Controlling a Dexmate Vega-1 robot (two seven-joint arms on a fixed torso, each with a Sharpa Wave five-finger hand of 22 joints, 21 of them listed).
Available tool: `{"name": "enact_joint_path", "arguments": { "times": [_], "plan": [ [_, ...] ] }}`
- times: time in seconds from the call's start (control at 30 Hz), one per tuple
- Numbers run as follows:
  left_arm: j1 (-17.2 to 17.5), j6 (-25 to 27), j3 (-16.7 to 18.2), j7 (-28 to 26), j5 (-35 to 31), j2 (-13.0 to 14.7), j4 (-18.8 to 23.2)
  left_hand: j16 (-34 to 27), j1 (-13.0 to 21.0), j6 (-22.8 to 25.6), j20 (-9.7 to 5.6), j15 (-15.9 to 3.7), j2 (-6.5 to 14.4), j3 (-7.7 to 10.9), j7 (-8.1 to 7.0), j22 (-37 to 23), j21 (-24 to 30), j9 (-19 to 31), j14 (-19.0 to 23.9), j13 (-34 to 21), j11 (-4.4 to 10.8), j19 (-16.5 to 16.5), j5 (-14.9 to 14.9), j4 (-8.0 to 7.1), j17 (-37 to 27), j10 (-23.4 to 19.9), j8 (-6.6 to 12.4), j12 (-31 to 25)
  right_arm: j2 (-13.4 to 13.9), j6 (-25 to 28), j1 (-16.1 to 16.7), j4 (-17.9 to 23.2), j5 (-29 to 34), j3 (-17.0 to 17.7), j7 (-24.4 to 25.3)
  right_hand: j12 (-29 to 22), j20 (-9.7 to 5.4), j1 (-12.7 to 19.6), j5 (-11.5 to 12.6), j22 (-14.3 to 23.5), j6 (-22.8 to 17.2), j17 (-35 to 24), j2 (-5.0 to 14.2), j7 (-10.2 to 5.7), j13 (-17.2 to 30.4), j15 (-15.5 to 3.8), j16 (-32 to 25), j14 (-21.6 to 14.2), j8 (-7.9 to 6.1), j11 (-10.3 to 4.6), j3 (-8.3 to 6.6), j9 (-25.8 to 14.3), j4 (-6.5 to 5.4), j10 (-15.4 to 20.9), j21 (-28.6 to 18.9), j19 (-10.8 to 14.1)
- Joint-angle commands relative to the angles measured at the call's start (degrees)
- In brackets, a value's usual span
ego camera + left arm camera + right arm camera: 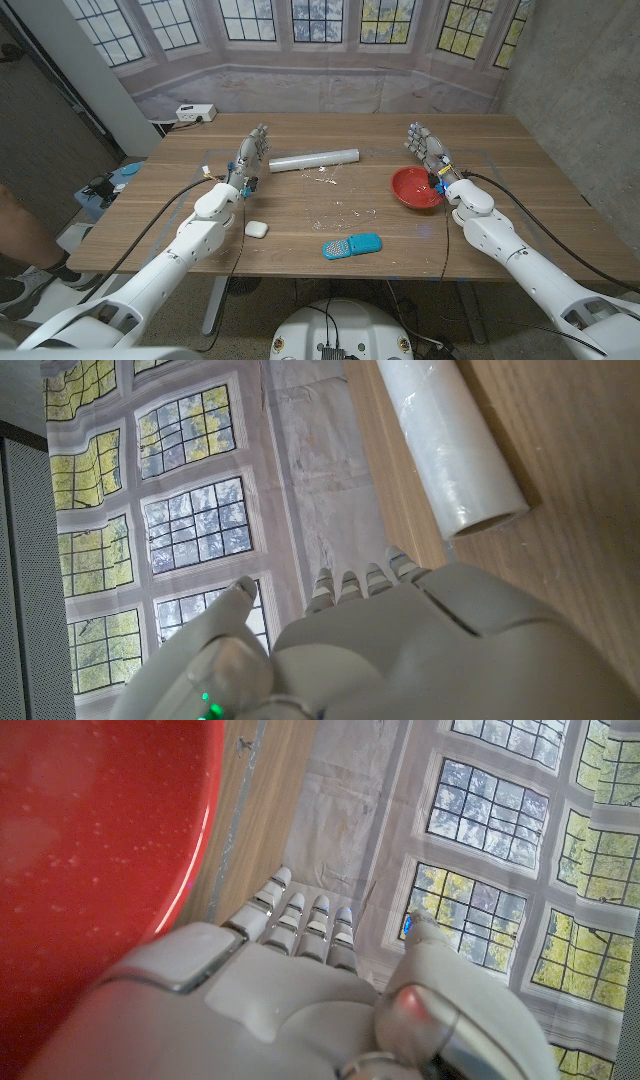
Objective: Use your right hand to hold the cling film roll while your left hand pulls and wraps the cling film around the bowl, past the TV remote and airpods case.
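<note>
Where the wooden table [300,205] runs toward its far edge, one roll of cling film [313,159] lies on its side: a pale, glossy cylinder with a hollow core end (seen close in the left wrist view [452,445]). One red bowl [416,187], round and smooth, sits right of centre. One blue remote [351,245] and one small white rounded case [257,228] lie nearer. The left hand [250,158], just beside the roll, holds nothing, fingers extended. The right hand [427,148], beside the bowl, likewise empty, fingers apart.
</note>
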State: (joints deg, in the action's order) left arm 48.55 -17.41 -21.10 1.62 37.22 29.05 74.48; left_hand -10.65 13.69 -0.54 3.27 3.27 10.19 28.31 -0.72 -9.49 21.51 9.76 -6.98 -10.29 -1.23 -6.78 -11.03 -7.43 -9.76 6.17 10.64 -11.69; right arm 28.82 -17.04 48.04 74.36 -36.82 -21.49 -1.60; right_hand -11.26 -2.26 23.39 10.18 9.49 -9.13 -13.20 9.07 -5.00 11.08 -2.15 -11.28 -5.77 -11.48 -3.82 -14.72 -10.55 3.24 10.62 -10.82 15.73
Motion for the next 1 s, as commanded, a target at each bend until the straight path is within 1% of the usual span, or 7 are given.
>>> {"name": "enact_joint_path", "arguments": {
  "times": [0.03,0.17,0.47,0.77,1.0],
  "plan": [
    [-0.38,-0.62,0.03,1.04,0.09,-0.01,-0.83,-0.32,0.64,0.13,-0.01,0.22,-0.20,0.58,-0.33,-0.23,0.17,0.17,-0.20,-0.11,-0.03,-0.34,-0.36,0.18,-0.10,0.25,0.18,-0.38,-0.45,-0.65,0.39,0.65,0.90,-0.40,1.10,-0.41,-2.95,0.68,0.35,0.24,-0.60,-0.15,-0.11,0.08,0.07,-2.93,-0.21,-0.46,-0.38,0.11,-0.55,-0.28,0.11,0.43,-0.27,0.18],
    [-0.69,-0.53,0.06,1.50,0.21,0.13,-1.19,-0.28,0.72,0.10,0.06,0.22,-0.24,0.72,-0.30,-0.23,0.06,0.16,-0.14,-0.12,-0.11,-0.23,-0.33,0.31,-0.09,0.19,0.11,-0.36,-0.34,-0.46,0.24,1.20,1.49,-0.55,1.68,-0.37,-2.94,0.93,0.32,0.24,-0.63,0.02,-0.13,0.10,0.08,-2.99,-0.19,-0.45,-0.35,0.21,-0.68,-0.28,0.37,0.40,-0.25,0.17],
    [-0.85,-0.53,0.23,2.20,0.54,0.34,-2.14,-0.19,0.87,0.02,0.04,0.21,-0.29,0.98,-0.26,-0.23,-0.16,0.16,-0.05,-0.12,-0.16,-0.12,-0.26,0.53,-0.07,0.14,0.00,-0.31,0.98,1.28,0.03,3.84,3.64,-1.27,3.17,-0.28,-2.94,1.31,0.25,0.24,-0.60,0.29,-0.28,0.08,0.08,-3.00,-0.13,-0.33,-0.24,0.15,-0.82,-0.28,0.82,0.30,-0.19,0.06],
    [-1.34,-0.67,0.03,2.86,0.54,0.16,-3.09,-0.11,1.00,-0.14,0.04,0.23,-0.33,1.20,-0.28,-0.23,-0.36,0.17,-0.03,-0.13,-0.17,-0.03,-0.20,0.73,-0.06,0.10,-0.12,-0.26,3.45,4.70,-0.65,7.70,7.28,-2.62,4.75,-0.12,-2.97,1.93,0.18,0.23,-0.45,0.66,-0.61,0.13,0.08,-2.91,0.04,0.02,-0.10,0.13,-1.01,-0.27,1.52,0.01,-0.10,-0.16],
    [-1.84,-0.41,-0.50,3.98,0.34,0.28,-3.57,0.08,1.18,-0.45,0.09,0.21,-0.38,1.50,-0.16,-0.24,-0.73,0.18,-0.25,-0.13,-0.08,-0.14,-0.11,0.99,-0.05,0.43,-0.29,-0.06,4.75,6.99,-2.13,9.29,10.09,-3.85,5.09,-0.06,-2.96,2.40,0.17,0.23,-0.28,0.91,-0.79,0.02,0.08,-2.98,0.12,0.18,0.02,0.08,-1.16,-0.26,2.04,-0.10,-0.04,-0.32]
  ]
}}
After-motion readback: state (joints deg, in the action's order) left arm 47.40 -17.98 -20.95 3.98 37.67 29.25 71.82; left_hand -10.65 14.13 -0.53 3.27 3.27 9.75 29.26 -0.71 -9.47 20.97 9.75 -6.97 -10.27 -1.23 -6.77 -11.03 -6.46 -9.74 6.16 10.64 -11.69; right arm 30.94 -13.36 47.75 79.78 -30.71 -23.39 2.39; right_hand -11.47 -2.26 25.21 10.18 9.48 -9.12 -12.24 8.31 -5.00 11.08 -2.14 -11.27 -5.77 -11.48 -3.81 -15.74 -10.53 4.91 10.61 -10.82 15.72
